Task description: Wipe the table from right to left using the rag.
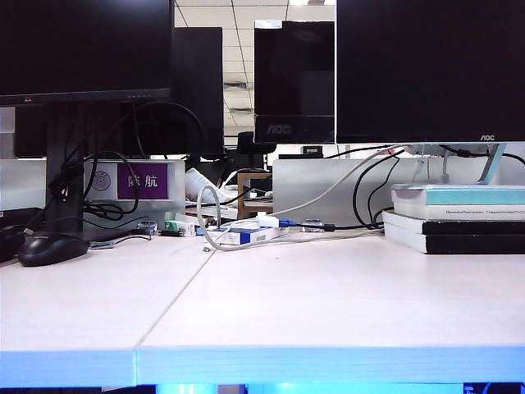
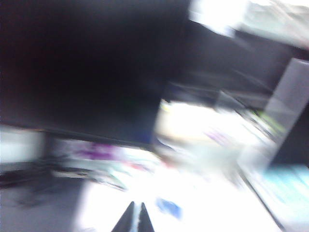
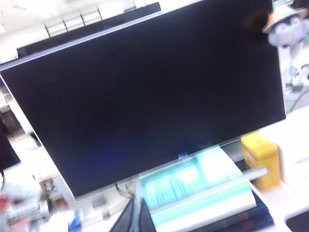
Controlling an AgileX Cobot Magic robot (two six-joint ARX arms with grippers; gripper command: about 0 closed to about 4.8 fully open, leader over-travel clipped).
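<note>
Blur smears most of the left wrist view: dark monitor shape, purple smudge, bright desk glare, little else readable. Left gripper (image 2: 136,217) shows only as two dark fingertips pressed together into a point, jaws together, above the bright table top. Right gripper (image 3: 136,216) likewise only tips at the frame edge, jaws together, in front of a big black monitor (image 3: 145,96) w/ a faint logo on its lower bezel, too soft to read there. Teal-covered book (image 3: 193,188) lies under that screen; yellow container (image 3: 260,157) beside it, cut off partly by blur. Neither arm appears in the exterior view.

Rag: not visible in any view, so can't say where it is. Table (image 1: 328,304) is pale white w/ a thin seam running diagonally; black mouse (image 1: 51,248) sits at far left, stacked books (image 1: 459,217) at right, cable tangle (image 1: 262,230) in the middle back.

Readable text: "AOC" on two monitors in the exterior view; purple sign (image 1: 148,180) w/ white Chinese characters. Book spine print too small to read.
</note>
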